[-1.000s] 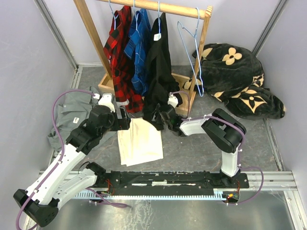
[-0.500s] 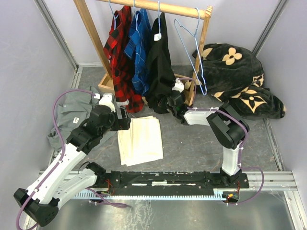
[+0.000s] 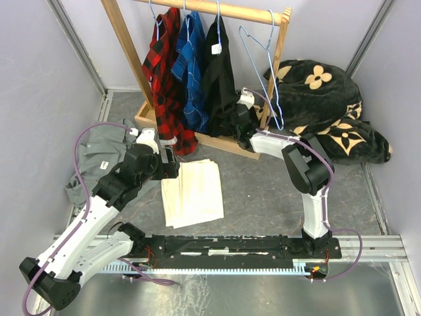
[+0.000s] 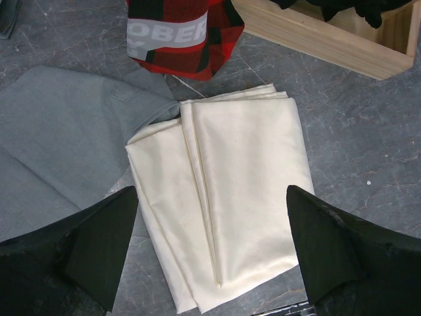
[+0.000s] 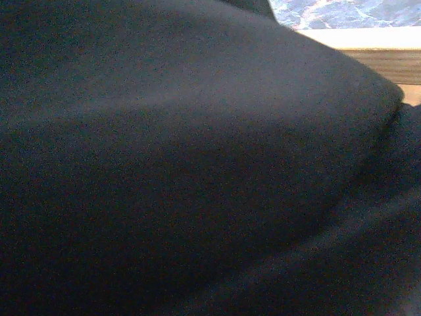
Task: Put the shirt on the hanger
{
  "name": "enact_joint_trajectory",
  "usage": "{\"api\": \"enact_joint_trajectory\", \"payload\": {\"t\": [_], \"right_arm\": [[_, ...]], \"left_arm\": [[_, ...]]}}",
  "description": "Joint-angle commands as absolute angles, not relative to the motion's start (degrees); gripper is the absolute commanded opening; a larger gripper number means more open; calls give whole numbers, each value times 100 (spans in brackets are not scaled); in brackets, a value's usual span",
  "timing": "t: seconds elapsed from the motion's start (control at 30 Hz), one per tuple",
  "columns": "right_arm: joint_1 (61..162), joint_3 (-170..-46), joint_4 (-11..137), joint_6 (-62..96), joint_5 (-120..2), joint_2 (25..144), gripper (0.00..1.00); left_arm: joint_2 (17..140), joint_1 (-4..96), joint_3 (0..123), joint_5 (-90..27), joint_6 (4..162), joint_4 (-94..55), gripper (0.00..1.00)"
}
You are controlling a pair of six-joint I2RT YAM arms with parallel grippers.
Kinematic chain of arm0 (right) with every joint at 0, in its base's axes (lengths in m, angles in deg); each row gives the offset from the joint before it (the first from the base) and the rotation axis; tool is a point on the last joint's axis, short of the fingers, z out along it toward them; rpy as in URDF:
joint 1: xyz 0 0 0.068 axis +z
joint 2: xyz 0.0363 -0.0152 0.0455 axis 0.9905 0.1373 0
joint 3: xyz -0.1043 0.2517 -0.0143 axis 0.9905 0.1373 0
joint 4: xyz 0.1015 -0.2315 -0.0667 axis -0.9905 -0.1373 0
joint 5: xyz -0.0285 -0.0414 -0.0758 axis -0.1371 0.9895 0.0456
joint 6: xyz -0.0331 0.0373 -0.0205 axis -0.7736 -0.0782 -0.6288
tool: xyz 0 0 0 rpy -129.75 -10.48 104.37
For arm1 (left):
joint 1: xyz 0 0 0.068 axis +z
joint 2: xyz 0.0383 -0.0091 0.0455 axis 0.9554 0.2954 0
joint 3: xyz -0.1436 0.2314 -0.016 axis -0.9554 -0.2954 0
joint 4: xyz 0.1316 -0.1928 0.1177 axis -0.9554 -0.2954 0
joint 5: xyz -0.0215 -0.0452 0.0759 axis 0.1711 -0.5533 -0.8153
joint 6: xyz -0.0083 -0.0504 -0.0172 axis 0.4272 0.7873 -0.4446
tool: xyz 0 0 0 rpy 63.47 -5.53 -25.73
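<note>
**Tugging could unhook the black shirt (image 3: 220, 79)**

It hangs from the light-blue hanger (image 3: 218, 14) on the wooden rack (image 3: 123, 39). The right pincer (image 3: 233, 124) is clamped on its lower fabric; pulling may drag both off. Left pincer (image 4: 210, 243) gapes apart.

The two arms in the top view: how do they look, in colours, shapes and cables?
The left arm and the right arm have white links with black joints, and a purple cable loops along each. They stand on a black base rail. The left gripper has two broad, black, wedge-shaped fingers.
</note>
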State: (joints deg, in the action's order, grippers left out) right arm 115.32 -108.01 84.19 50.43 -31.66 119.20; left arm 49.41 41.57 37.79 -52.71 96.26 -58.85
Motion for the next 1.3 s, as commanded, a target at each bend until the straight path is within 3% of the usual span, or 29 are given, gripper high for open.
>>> {"api": "enact_joint_trajectory", "payload": {"t": [0.0,0.13,0.37,0.8,1.27], "right_arm": [[11432,-11450,7856,4448,-2787,12258,0],[11422,-11722,7535,4164,-2911,12513,3],[11422,-11337,7579,4044,-3334,12451,23],[11444,-9767,8050,3925,-3425,11001,57],[11603,-8005,8477,4224,-3174,9676,71]], "left_arm": [[4971,4174,3801,-5246,9438,-5668,100],[4995,4178,3811,-5246,9438,-5672,100],[4997,4179,3812,-5247,9442,-5672,100],[4905,4179,3794,-5207,9446,-5645,100],[4822,4179,3783,-5147,9439,-5623,100]]}}
